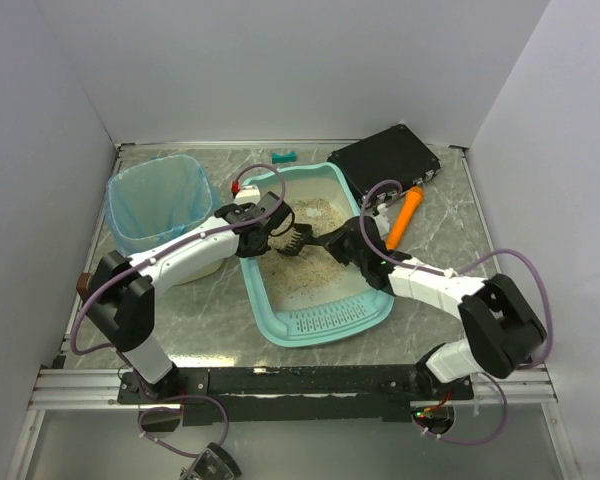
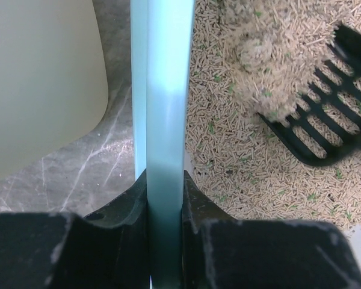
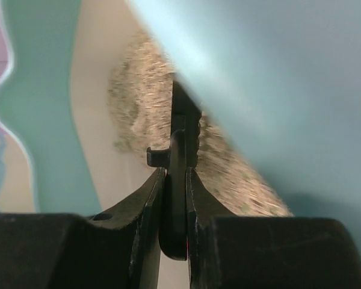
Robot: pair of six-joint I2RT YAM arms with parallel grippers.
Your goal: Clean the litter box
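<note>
The teal litter box (image 1: 325,325) lies in the middle of the table, with beige litter (image 1: 310,265) inside it. My left gripper (image 1: 263,226) is shut on the box's left rim (image 2: 165,90), one finger on each side of the wall (image 2: 164,180). My right gripper (image 1: 346,246) is shut on the handle of a black slotted scoop (image 1: 296,240) inside the box. In the left wrist view the scoop (image 2: 325,129) lies on the litter beside a clump of litter (image 2: 259,60). In the right wrist view the handle (image 3: 179,138) stands between my fingers (image 3: 175,177), with the teal wall (image 3: 277,78) on the right.
A white bin with a blue bag (image 1: 160,205) stands left of the box, and its wall (image 2: 42,78) is close to my left gripper. A black case (image 1: 385,160) sits at the back right. An orange tool (image 1: 405,220) lies beside it. A small teal object (image 1: 284,156) lies behind the box.
</note>
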